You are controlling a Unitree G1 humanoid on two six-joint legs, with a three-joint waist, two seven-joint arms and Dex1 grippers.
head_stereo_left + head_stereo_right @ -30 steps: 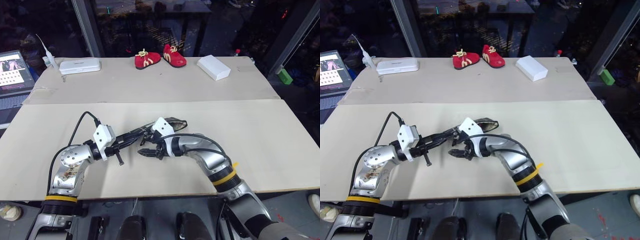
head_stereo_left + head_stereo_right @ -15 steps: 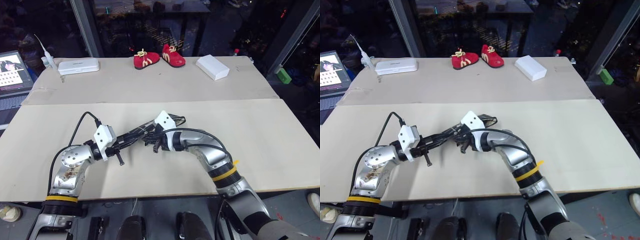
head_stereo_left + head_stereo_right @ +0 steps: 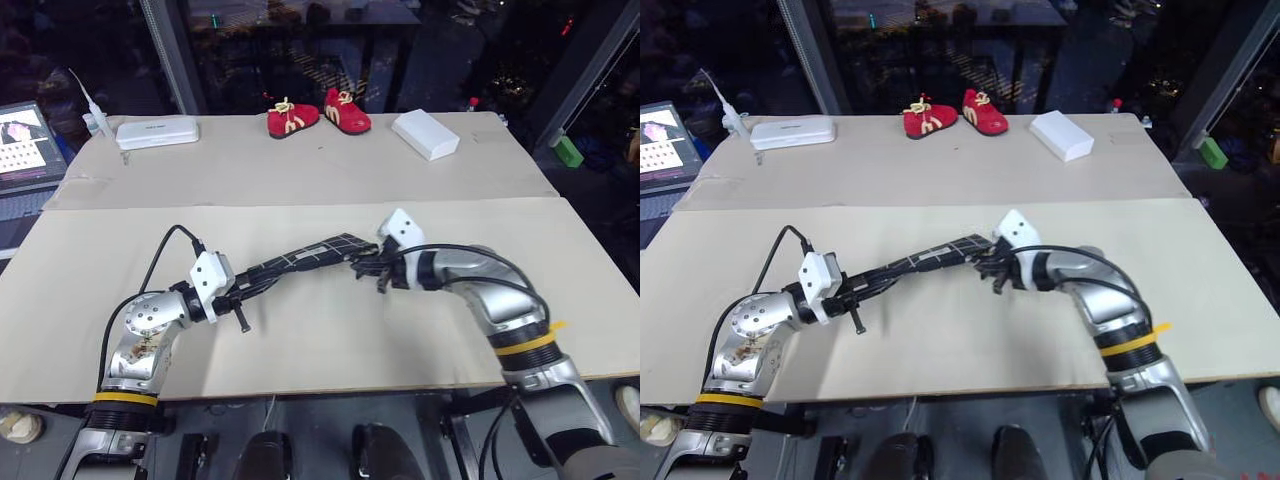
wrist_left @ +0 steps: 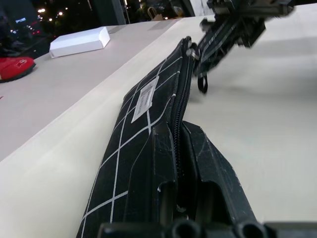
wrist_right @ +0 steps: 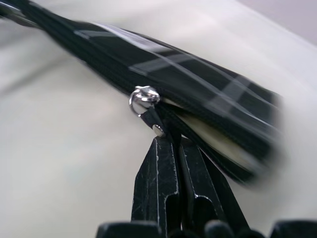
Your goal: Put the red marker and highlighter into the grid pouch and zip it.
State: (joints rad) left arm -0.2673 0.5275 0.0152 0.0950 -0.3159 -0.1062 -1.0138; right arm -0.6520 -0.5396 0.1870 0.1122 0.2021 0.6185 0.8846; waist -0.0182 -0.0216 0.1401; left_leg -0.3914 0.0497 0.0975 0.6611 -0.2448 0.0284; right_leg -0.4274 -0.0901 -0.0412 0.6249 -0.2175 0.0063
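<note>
While both end effectors pinch the grid pouch (image 3: 305, 256), seemingly taut, a pale table (image 3: 300, 170) lies beneath.

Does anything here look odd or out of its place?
Nothing looks damaged or spilled. The one oddity: two red shoes sit at the table's far edge. The pouch hangs stretched between both grippers, which fits zipping.

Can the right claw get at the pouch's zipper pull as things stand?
Yes, apparently: the right claw is already shut on the zipper pull near the grid pouch's far end, while the left claw pinches the other end.
</note>
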